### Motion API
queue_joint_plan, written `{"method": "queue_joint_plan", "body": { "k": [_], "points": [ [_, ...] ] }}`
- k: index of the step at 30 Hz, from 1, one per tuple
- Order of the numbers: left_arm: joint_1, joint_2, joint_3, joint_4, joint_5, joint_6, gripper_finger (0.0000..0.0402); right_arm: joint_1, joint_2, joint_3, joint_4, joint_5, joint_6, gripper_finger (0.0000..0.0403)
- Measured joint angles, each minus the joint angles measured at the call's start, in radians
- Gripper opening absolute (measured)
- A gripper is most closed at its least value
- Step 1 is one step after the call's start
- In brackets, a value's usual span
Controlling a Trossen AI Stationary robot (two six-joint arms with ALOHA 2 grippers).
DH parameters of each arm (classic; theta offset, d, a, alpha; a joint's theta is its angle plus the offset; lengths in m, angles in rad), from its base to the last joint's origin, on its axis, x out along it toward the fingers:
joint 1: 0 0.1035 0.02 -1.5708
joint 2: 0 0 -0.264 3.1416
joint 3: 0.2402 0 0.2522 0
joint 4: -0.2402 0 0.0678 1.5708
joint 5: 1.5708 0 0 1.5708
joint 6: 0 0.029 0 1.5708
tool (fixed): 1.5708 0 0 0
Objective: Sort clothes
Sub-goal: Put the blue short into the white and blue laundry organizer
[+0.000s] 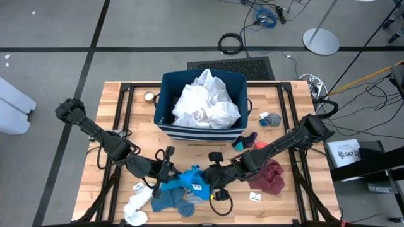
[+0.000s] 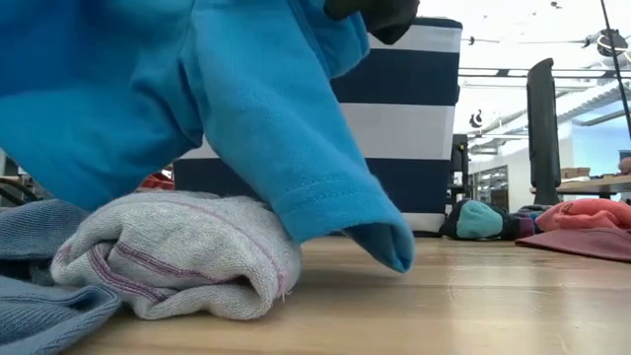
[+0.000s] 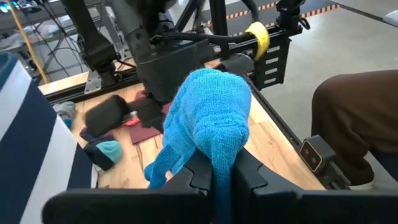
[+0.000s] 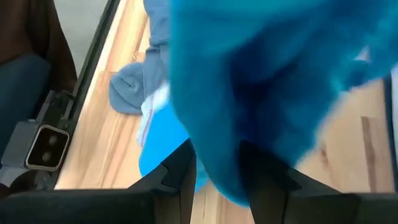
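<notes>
A teal-blue garment (image 1: 188,180) is bunched near the table's near edge, between my two grippers. My left gripper (image 1: 169,170) is shut on its left part, and my right gripper (image 1: 212,178) is part open around its right part. In the low view the garment (image 2: 246,108) hangs down, and a sleeve hem (image 2: 380,242) hangs just above the table. Under it lie a rolled grey-white piece (image 2: 177,261) and a grey-blue piece (image 1: 167,200). A white sock (image 1: 135,208) lies at the near left. A maroon piece (image 1: 269,176) lies on the right. My left gripper pinches a bunched fold of the teal-blue garment (image 3: 217,146) between its two fingers (image 3: 193,177). The cloth bulges up in front of the fingers, raised off the table. My right gripper has another bunch of the same garment (image 4: 217,155) between its two fingers (image 4: 183,177). The cloth fills the gap and hangs around the fingers, so the exact part cannot be told.
A navy bin with white stripes (image 1: 165,126) stands at the far middle, holding white clothes (image 1: 205,104). Small socks lie right of it (image 1: 270,118) (image 1: 246,140). A roll of tape (image 1: 149,96) lies left of the bin. Someone in brown clothing (image 3: 354,118) is at the near edge.
</notes>
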Motion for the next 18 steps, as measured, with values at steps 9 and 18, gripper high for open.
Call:
{"method": "queue_joint_plan", "body": {
  "k": [9,18],
  "points": [
    [0.0,0.0,0.0,-0.016,-0.205,-0.017,0.0022,-0.026,0.072,0.001,-0.015,-0.051,0.04,0.0107],
    [0.0,-0.003,0.0,-0.093,-0.337,-0.053,0.0022,-0.058,0.072,0.001,0.084,-0.167,0.186,0.0107]
  ]
}}
